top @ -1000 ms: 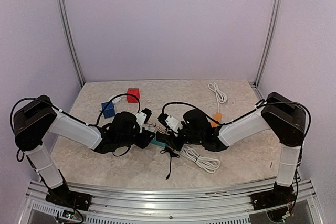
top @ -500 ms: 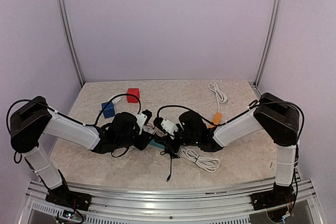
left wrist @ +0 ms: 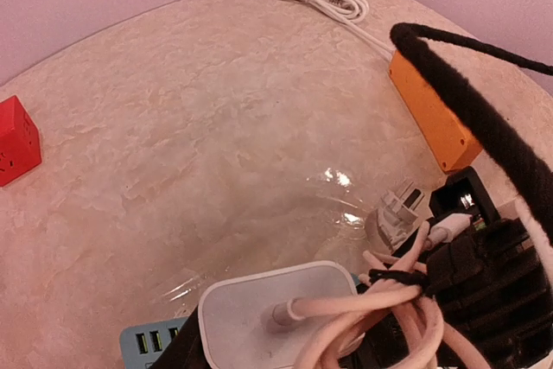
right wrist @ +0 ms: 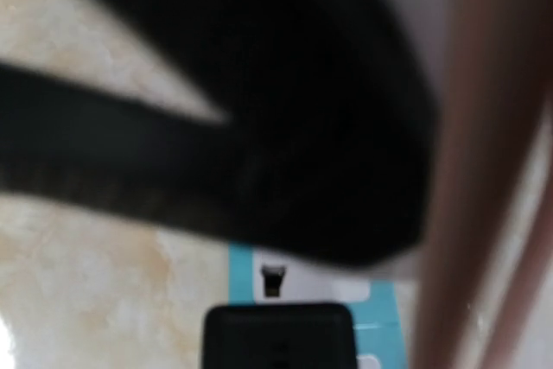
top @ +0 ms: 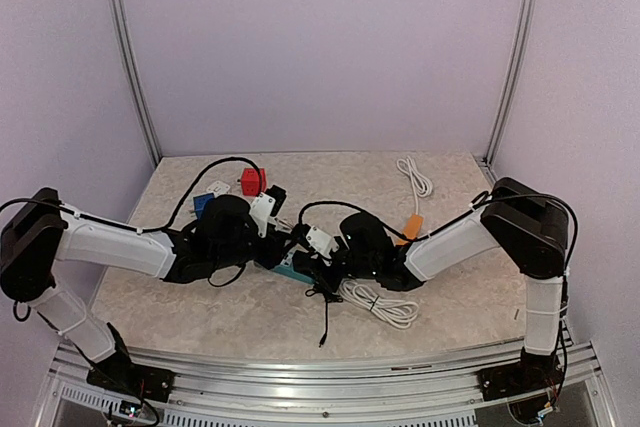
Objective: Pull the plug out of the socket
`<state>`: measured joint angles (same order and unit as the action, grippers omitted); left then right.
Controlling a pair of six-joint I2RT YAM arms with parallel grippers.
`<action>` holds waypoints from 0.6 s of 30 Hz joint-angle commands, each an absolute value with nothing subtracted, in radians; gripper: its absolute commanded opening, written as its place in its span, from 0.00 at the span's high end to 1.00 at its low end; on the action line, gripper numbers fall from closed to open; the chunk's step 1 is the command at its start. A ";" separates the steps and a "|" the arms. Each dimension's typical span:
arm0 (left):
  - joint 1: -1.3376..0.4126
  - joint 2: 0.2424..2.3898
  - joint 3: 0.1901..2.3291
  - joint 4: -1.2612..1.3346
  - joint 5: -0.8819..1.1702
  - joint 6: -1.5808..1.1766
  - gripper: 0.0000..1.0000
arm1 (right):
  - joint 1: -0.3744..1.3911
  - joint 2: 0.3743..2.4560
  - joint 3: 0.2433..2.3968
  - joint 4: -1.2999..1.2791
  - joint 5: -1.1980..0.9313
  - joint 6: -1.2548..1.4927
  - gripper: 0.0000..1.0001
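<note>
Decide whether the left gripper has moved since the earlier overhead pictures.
Yes. The left gripper, clamped on the white plug, has risen higher above the table.

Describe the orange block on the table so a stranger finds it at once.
Near the table's far right corner lies a coiled white cable. Follow it toward the near edge to the orange block at its end. It alone is long and orange; the red cube and blue cube sit far left.

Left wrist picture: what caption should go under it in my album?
A white charger with tangled cable beside a blue socket strip; orange strip and red cube farther off.
</note>
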<state>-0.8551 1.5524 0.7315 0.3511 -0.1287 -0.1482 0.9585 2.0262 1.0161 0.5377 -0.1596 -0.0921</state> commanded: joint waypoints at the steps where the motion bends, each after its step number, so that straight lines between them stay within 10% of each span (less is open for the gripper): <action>1: -0.855 1.536 0.759 0.362 -0.119 -0.146 0.83 | 0.958 2.069 0.998 0.480 -0.131 -0.091 0.90; 18: -0.568 1.294 0.818 -0.017 -0.129 -0.330 0.82 | 0.956 2.027 1.007 0.458 -0.157 -0.061 0.86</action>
